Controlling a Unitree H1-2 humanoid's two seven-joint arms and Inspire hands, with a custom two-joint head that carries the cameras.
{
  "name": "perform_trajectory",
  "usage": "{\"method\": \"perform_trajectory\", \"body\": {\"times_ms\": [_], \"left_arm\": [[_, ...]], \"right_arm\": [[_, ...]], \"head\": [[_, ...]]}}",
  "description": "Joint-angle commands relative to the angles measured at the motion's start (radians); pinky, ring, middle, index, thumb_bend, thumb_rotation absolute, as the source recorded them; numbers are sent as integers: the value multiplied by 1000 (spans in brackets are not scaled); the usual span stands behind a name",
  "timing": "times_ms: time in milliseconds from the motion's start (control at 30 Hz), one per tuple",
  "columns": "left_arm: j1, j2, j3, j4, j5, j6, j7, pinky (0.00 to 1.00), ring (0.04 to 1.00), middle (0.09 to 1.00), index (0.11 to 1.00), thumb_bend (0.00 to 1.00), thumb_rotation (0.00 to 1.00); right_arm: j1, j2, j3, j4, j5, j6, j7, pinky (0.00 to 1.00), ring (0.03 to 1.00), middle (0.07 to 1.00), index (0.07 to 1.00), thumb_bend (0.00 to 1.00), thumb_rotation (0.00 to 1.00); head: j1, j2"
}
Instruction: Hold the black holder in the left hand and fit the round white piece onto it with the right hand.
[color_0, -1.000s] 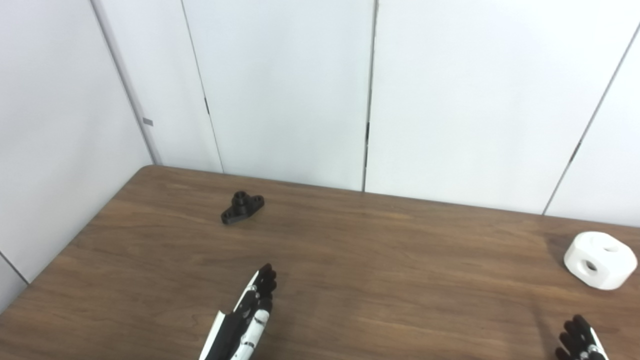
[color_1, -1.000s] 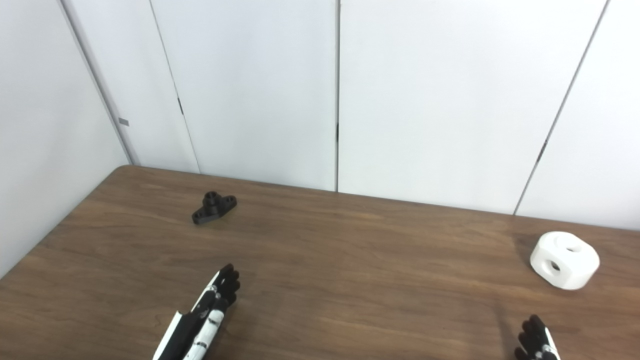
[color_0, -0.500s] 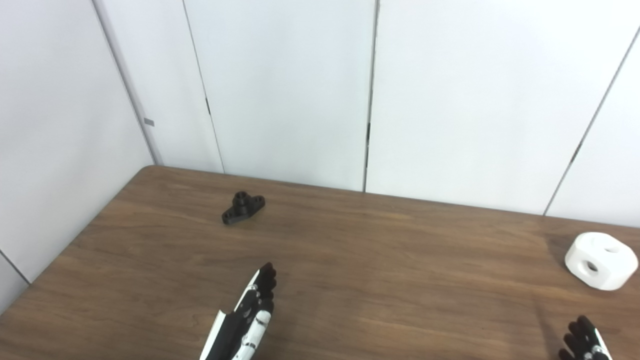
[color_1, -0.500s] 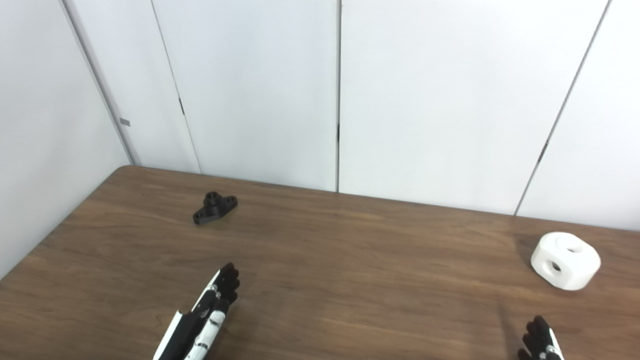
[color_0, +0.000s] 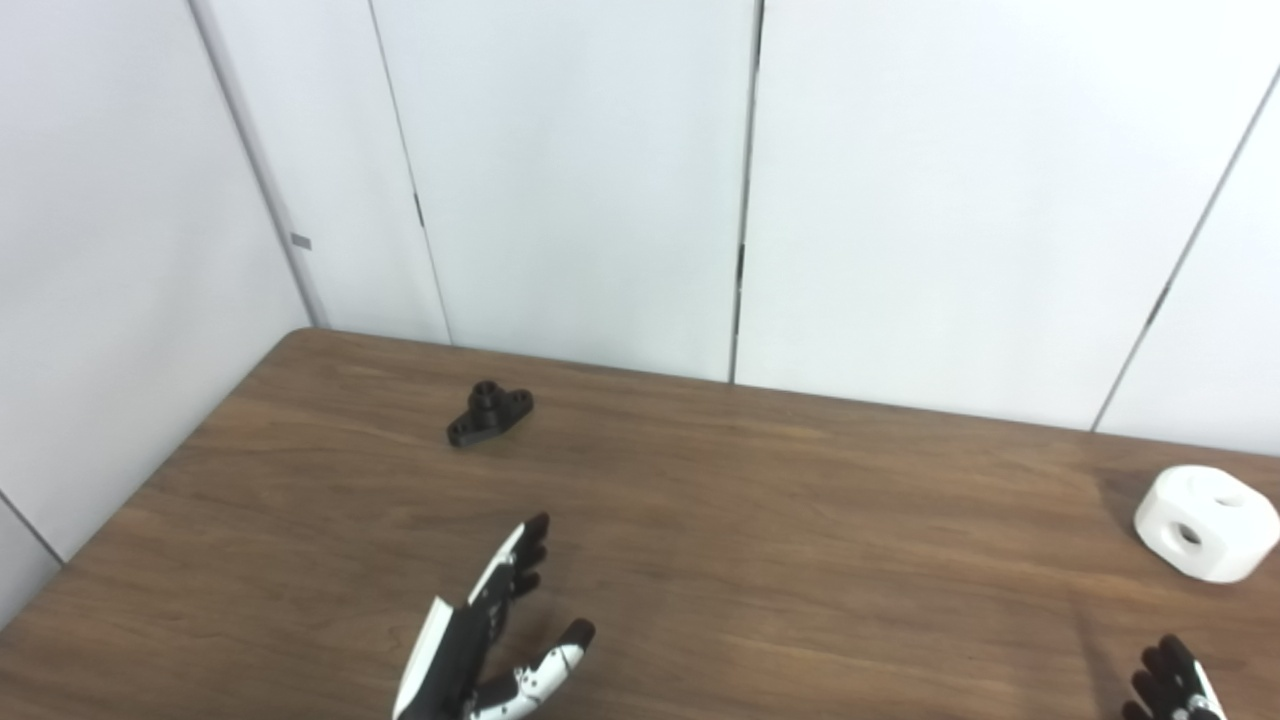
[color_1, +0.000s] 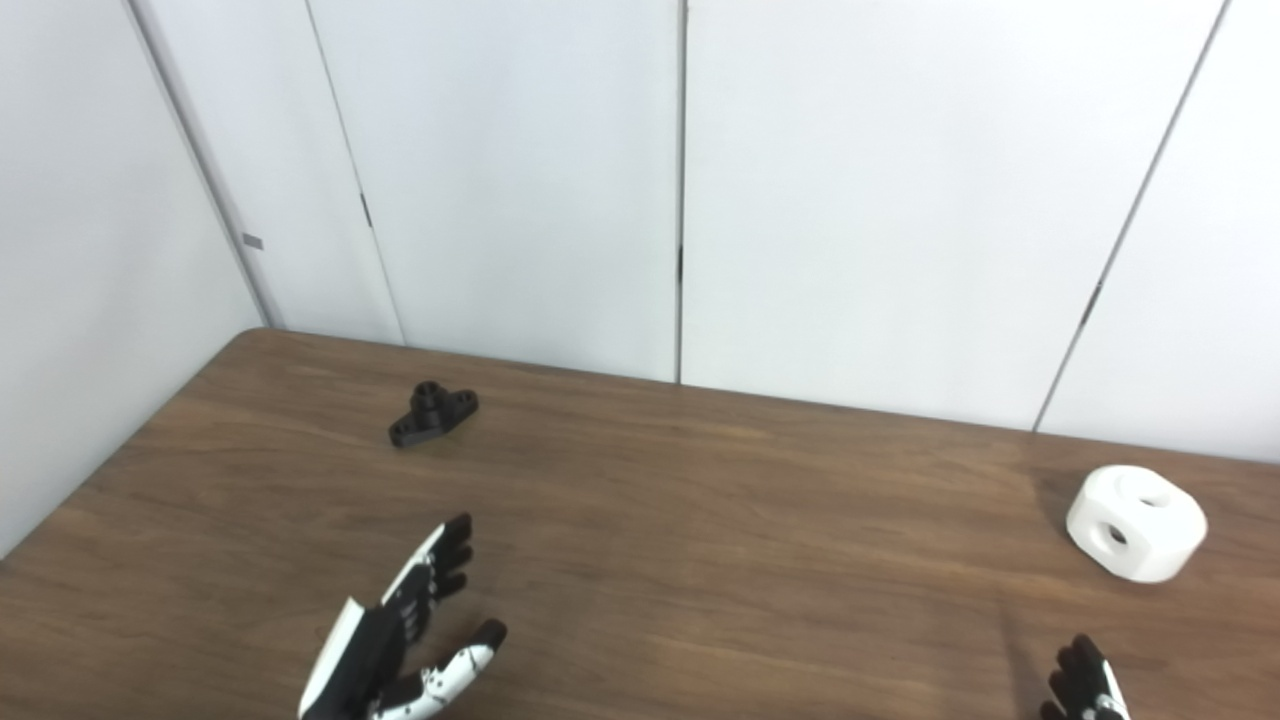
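A big brown wooden table (color_0: 760, 520) stands in front of plain white wall panels (color_0: 580, 180).

I see the black holder (color_0: 489, 413) lying flat at upper left, and the round white piece (color_0: 1204, 521), holes showing, at far right.

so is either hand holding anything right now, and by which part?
Nothing is held. The left hand is open above the brown wooden table. Only the right hand's fingertips show. The small black flanged holder and round white piece lie untouched.
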Motion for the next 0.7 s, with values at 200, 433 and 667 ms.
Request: {"method": "perform_trajectory", "body": {"times_ms": [200, 433, 667], "left_arm": [[-172, 13, 89, -78, 69, 166, 17, 948, 966, 973, 963, 652, 216], [-273, 72, 147, -48, 91, 278, -11, 995, 1000, 990, 963, 726, 404], [-329, 156, 124, 52, 199, 289, -4, 988, 999, 999, 938, 729, 527]], "right_arm": [[14, 8, -4, -56, 12, 15, -12, 1000, 1000, 1000, 1000, 715, 1000], [16, -11, 3, -24, 26, -37, 23, 1000, 1000, 1000, 1000, 734, 999], [13, -14, 6, 12, 11, -83, 25, 1000, 1000, 1000, 1000, 719, 1000]], "head": [[-7, 5], [-15, 9], [-19, 10]]}}
